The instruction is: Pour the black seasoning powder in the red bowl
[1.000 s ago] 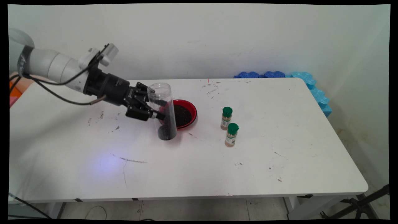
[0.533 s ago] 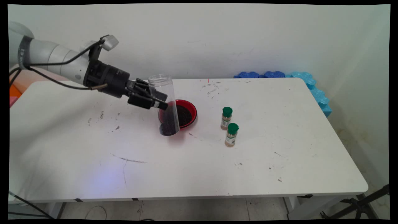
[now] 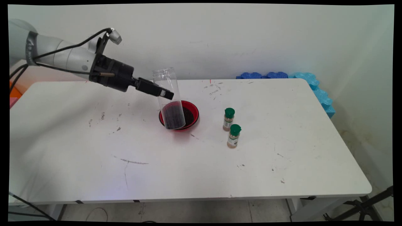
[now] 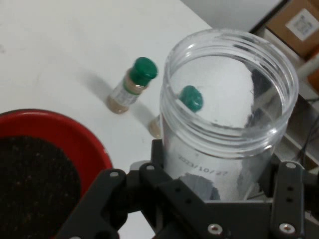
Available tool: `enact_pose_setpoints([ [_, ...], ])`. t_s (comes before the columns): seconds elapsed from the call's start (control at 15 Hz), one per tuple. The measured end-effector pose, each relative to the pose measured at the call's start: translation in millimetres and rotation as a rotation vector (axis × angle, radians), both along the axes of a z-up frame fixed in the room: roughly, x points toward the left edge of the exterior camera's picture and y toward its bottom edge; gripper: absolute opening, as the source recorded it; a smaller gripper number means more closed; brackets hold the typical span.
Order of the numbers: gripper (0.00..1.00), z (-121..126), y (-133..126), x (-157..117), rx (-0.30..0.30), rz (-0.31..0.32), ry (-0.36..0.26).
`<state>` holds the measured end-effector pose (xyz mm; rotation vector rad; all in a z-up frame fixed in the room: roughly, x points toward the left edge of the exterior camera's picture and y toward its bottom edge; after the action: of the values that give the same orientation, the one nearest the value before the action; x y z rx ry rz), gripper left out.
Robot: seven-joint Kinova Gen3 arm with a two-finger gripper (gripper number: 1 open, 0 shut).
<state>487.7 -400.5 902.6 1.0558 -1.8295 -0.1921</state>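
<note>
The broad white surface [image 3: 282,150] carried everything, and any spill would have landed on it. The tall clear plastic cylindrical jar [image 3: 169,97], its mouth open and its lower part filled with dark granules, was off the surface and tilted, its base in front of the red bowl. The black two-finger gripper [image 3: 163,93] had its jaws clamped on the jar's wall at about mid-height, well above the dark load. In my judgement that was the main risk: a smooth plastic wall held from the side could slip or swivel in the grip, and with no lid any further tilt would have let the granules run out, missing the bowl if the mouth were not over it.

The shallow round red bowl [image 3: 193,108], already holding a layer of the same dark material, sat on the surface right behind the jar's base. A low swing could have struck its rim and pushed it or scattered its contents.

Two small spice bottles stood upright to the right of the bowl, close to each other: the farther green-capped spice bottle [image 3: 228,119] and the nearer green-capped spice bottle [image 3: 234,136]. They were narrow, so probably easy to topple if the jar were carried that way. A row of blue foam pieces [image 3: 314,83] lay at the far right edge, clear of the arm.
</note>
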Motion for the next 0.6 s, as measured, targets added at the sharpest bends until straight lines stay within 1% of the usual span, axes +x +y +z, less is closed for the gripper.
enact_pose_setpoints([
  [0.33, 0.00, -5.4, -9.0, 4.8, 0.076, 0.069, 0.001],
  [0.47, 0.00, -6.3, -12.4, 4.6, 0.129, 0.103, 0.026],
  [0.53, 0.00, -6.6, -14.5, 4.8, 0.169, 0.130, 0.049],
  [0.6, 0.00, -6.6, -15.9, 4.9, 0.196, 0.149, 0.066],
])
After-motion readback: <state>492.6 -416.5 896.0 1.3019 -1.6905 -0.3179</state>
